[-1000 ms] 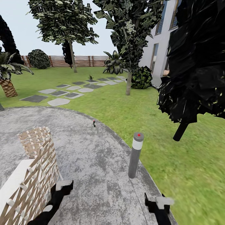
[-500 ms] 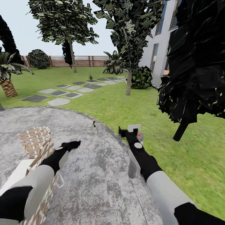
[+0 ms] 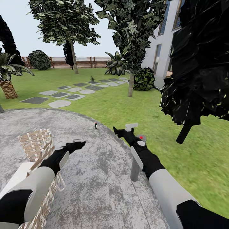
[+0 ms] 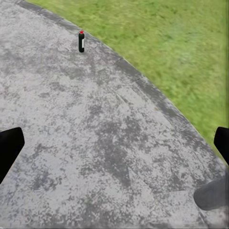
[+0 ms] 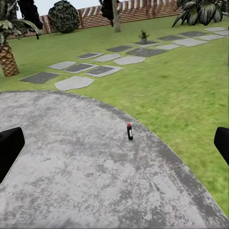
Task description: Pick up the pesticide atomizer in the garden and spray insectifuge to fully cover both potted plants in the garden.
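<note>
Here, in the head view, the pesticide atomizer [image 3: 95, 125] stands upright near the far edge of the round paved patio [image 3: 95, 178], just short of the lawn [image 3: 133, 108]. Both arms reach toward it, likely lining up an approach. The left gripper [image 3: 76, 145] hovers over the paving beside a wicker lattice basket [image 3: 36, 144]; the right gripper [image 3: 122, 130] passes in front of the grey bollard lamp [image 3: 136, 162]. A potted plant [image 3: 92, 78] sits far off among the stepping stones [image 3: 60, 95].

In the left wrist view, the atomizer [image 4: 81, 41] stands well ahead, and the fingers [image 4: 9, 148] sit wide apart at the frame edges, holding nothing.

In the right wrist view, the atomizer [image 5: 129, 131] is nearly centred between widely spread fingertips [image 5: 9, 145], which suggests this arm is meant to take it; the potted plant [image 5: 143, 36] shows beyond.
</note>
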Available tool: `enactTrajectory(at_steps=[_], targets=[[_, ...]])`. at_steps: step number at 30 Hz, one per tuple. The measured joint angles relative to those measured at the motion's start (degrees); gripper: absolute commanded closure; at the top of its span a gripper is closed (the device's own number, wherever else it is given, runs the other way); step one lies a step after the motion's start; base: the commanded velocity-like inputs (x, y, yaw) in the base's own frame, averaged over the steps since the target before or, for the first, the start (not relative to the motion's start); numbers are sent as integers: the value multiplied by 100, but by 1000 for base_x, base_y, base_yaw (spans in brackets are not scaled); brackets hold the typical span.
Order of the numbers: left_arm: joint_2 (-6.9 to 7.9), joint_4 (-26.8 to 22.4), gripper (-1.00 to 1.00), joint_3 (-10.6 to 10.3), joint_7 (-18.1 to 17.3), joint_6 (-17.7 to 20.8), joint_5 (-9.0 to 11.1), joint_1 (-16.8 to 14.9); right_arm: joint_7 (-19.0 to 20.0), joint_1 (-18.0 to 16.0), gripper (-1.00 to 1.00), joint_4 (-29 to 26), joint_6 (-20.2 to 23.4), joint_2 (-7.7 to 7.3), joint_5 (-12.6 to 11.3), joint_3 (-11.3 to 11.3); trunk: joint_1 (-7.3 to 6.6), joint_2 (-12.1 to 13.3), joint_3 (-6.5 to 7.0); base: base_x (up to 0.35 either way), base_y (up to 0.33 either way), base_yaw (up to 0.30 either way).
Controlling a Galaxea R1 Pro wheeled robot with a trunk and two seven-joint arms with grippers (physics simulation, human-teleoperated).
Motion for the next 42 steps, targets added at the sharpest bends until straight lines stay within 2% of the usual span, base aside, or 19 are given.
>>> enactTrajectory(at_steps=[4,7,10,11,12,16,42], targets=[[-54,54,-100,9,-26,-22,10,23,48,3,-100,22,-2,0,-19,8,0,0,0,0,0,0],[-217,27,-100,19,-20,-62,27,21,56,3,-100,40,-2,0,-26,3,0,0,0,0,0,0],[-318,26,-100,38,-2,-83,60,21,57,3,-100,49,-2,0,-23,1,0,0,0,0,0,0],[-360,30,-100,43,18,-91,104,24,57,3,-100,48,-2,0,-22,0,0,0,0,0,0,0],[-416,12,-100,53,52,-157,287,254,57,10,-100,53,-2,0,-21,-4,0,0,-1,0,0,0],[-383,-98,-100,34,11,-690,456,585,97,12,-100,62,-7,0,-8,7,-3,-1,0,213,0,0],[-366,-117,-100,28,0,-696,460,594,171,12,-100,39,-8,0,-21,0,-4,-1,0,334,34,0]])
